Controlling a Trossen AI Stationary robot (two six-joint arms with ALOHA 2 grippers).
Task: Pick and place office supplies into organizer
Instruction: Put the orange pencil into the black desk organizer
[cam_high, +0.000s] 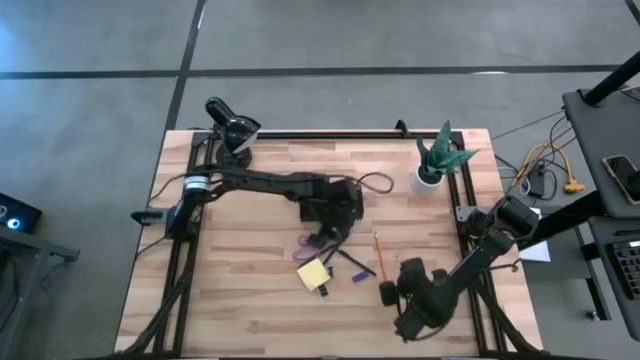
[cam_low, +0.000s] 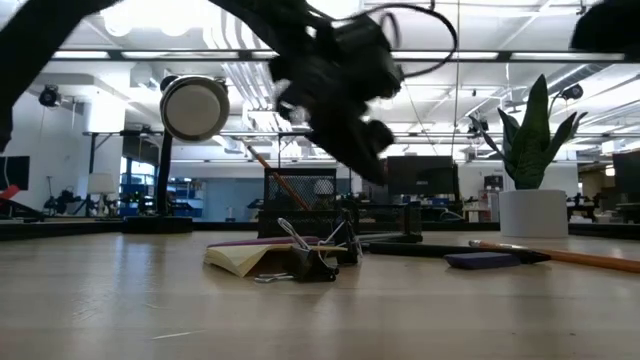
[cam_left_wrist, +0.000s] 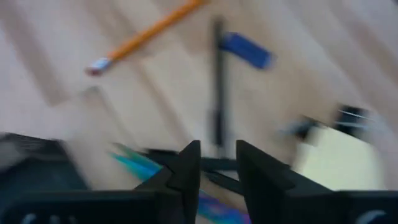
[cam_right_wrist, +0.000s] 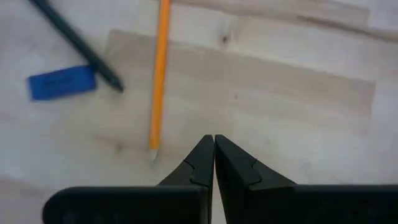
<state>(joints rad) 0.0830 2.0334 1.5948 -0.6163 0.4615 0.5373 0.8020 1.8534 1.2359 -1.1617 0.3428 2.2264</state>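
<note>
In the lower right of the high view the right gripper (cam_high: 388, 294) moves low over bare table (cam_high: 240, 310), jaws pressed fully together and holding nothing; its wrist view shows the pencil (cam_right_wrist: 158, 74) just ahead of the fingertips, with a black pen (cam_right_wrist: 78, 43) and a small blue block (cam_right_wrist: 61, 83) beyond.

Toward the middle of the frame most of the supplies lie loose on the wood: the yellow pad (cam_high: 313, 273) with a black clip (cam_high: 323, 291) at its edge, the pen and block to its right, the pencil to their right, and the purple scissors (cam_high: 318, 240) just above the pad.

The left gripper (cam_high: 335, 222) hangs over the scissors at frame centre. Its wrist view shows the two fingers (cam_left_wrist: 186, 168) a narrow gap apart with dark and purple shapes right at the tips, but I cannot tell whether they grip anything.

Just above it sits the organizer (cam_high: 340, 195), partly hidden by the arm; another pencil sticks up out of it.

By my reading the task is at an early stage: most supplies in view remain on the table
</note>
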